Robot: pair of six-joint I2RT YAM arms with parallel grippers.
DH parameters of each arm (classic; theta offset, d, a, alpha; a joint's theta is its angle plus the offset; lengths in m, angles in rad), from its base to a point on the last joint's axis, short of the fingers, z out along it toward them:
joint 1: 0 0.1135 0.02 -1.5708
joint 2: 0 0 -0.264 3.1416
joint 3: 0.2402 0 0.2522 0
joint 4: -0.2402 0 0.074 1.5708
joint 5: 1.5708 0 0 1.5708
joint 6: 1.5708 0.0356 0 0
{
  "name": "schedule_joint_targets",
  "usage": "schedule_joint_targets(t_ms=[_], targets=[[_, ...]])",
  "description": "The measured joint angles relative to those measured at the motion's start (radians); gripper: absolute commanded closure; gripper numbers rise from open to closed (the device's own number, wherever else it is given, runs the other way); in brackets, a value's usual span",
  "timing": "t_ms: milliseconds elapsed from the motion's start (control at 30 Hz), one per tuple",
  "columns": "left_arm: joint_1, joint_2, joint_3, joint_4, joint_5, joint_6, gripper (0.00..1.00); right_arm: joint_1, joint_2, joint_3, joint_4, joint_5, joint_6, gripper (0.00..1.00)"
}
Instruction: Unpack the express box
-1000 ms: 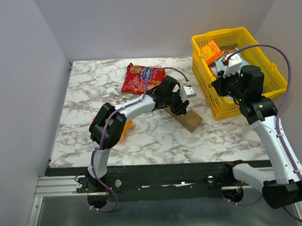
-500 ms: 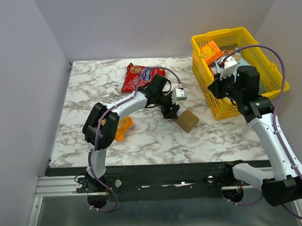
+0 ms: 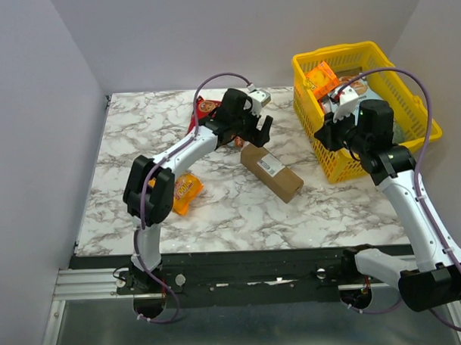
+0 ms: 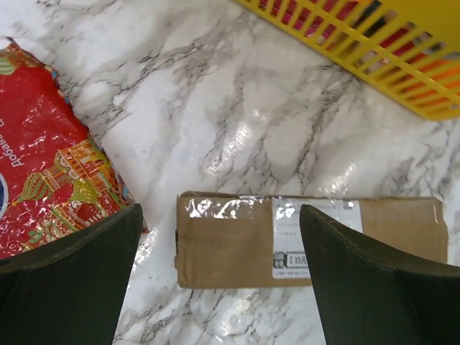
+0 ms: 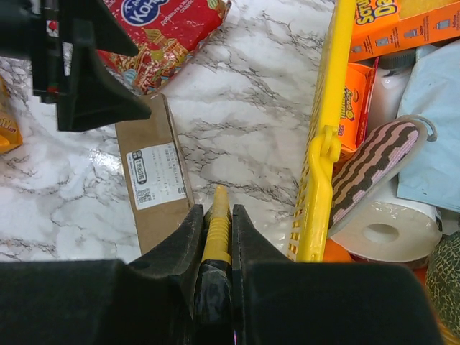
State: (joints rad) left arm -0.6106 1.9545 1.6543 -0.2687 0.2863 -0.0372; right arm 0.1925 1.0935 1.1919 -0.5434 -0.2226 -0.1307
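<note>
The box [image 3: 272, 172] is laid flat on the desk [image 3: 131, 138], label up, its long axis running from far-left to near-right between the two arms. The left pincer [image 4: 219, 215] is spread open just above its far end. The right pincer [image 5: 217, 219], clamped on a yellow tool [image 5: 219, 198], is poised beside the basket [image 3: 334, 52], so the left arm is judged nearer.
</note>
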Motion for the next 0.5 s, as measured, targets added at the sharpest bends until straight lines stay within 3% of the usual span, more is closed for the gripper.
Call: schedule_joint_targets(t_ms=[367,500], targets=[[0.026,0.192,0.043,0.005,-0.03,-0.15,0.02,0.0,0.0,0.0,-0.005,0.0,-0.001,1.0],[0.04,0.191,0.002,0.044,0.062,-0.172,0.12,0.0,0.0,0.0,-0.005,0.0,-0.001,1.0]])
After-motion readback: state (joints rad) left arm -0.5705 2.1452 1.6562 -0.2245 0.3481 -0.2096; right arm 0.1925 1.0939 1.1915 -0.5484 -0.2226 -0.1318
